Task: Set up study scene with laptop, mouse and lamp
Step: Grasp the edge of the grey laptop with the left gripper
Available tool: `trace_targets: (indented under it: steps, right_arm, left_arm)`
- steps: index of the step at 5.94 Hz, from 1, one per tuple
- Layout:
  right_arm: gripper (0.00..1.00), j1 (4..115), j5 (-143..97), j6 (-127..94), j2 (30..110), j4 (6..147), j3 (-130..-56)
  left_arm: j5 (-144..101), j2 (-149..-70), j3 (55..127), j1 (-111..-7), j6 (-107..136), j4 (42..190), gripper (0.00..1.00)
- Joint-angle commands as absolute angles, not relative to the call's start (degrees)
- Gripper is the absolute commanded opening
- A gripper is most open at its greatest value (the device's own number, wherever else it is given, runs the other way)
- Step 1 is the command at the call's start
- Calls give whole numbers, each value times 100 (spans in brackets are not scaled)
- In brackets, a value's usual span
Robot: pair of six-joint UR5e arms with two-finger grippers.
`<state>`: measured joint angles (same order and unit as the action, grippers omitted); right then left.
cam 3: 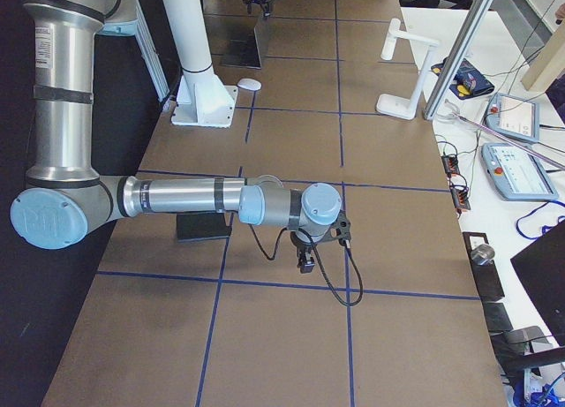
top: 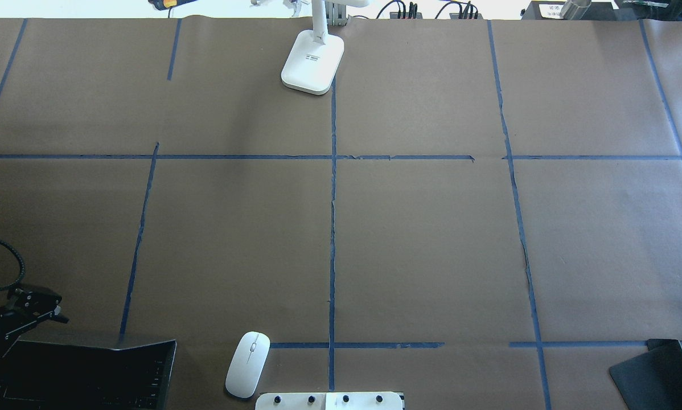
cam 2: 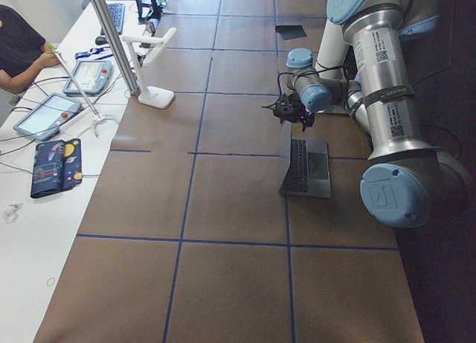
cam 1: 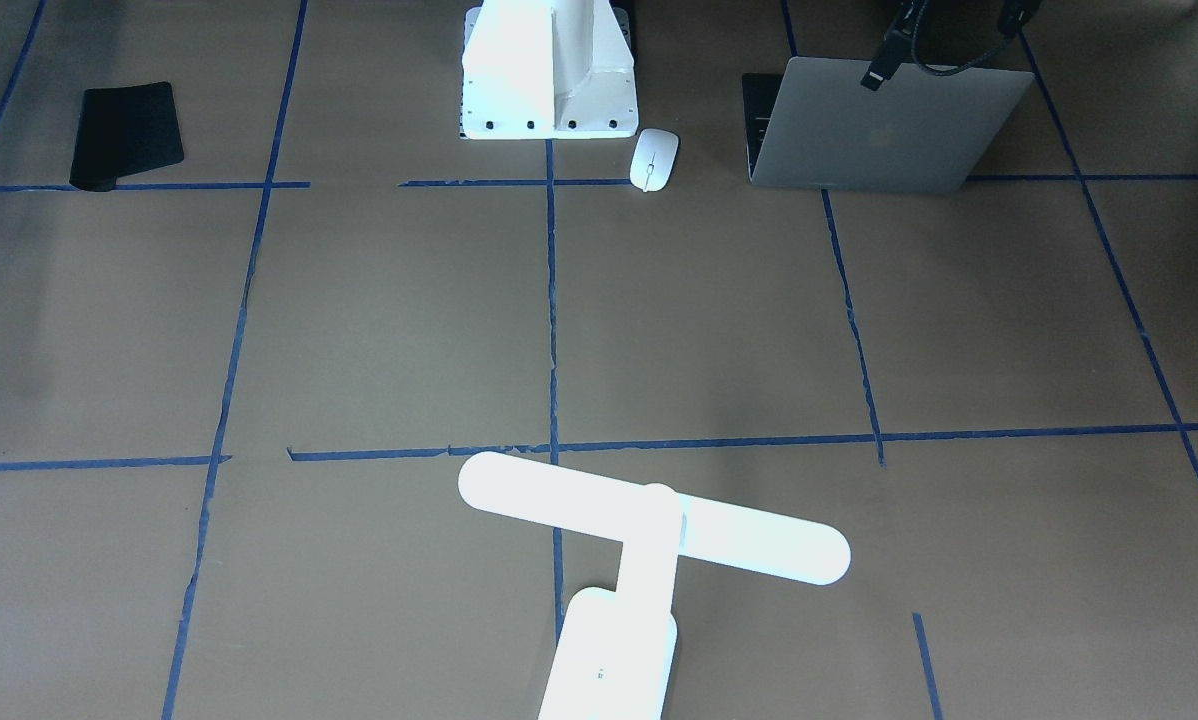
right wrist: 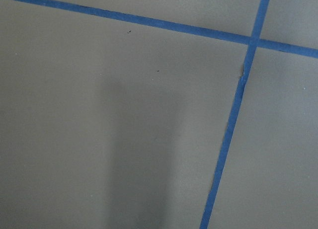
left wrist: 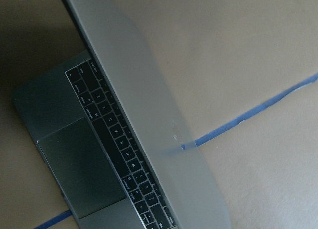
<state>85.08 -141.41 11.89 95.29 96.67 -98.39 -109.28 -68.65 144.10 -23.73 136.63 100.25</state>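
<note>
The laptop [cam 1: 889,135] stands half open at the robot's near left edge, its lid back with the apple logo facing away from the robot. It also shows in the overhead view [top: 90,370] and the left wrist view [left wrist: 114,139]. My left gripper [cam 1: 874,72] hangs just over the lid's top edge; it is open. The white mouse [cam 1: 653,160] lies beside the pedestal. The lamp [cam 1: 649,520] stands at the far middle edge. My right gripper [cam 3: 305,262] points down over bare paper; it is open.
A white bolted pedestal [cam 1: 549,70] stands at the robot's base. A black mat [cam 1: 124,135] lies at the near right corner, under the right arm [cam 3: 177,198]. Blue tape lines [top: 332,228] cross the brown paper. An operator's bench with pendants [cam 2: 44,112] runs along the far side.
</note>
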Motion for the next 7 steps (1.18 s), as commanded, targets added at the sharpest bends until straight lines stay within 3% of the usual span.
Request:
trace_targets:
  steps: [1, 4, 6, 7]
  right_arm:
    - [100, 8508, -14142, 1187, 9536, 9668, -9844]
    - [100, 8508, -14142, 1195, 9536, 9659, -9852]
    - [100, 8508, -14142, 1213, 9545, 9659, -9853]
    - [100, 8508, -14142, 1222, 9545, 9659, -9853]
  left_arm:
    - [-10547, -6768, 14388, -2241, 14139, 9976, 90]
    - [-10538, -6724, 14318, -2232, 14414, 9897, 62]
    - [-10503, -6741, 14309, -2241, 14528, 9896, 6]
    - [-10503, -6767, 14309, -2276, 14520, 9888, 0]
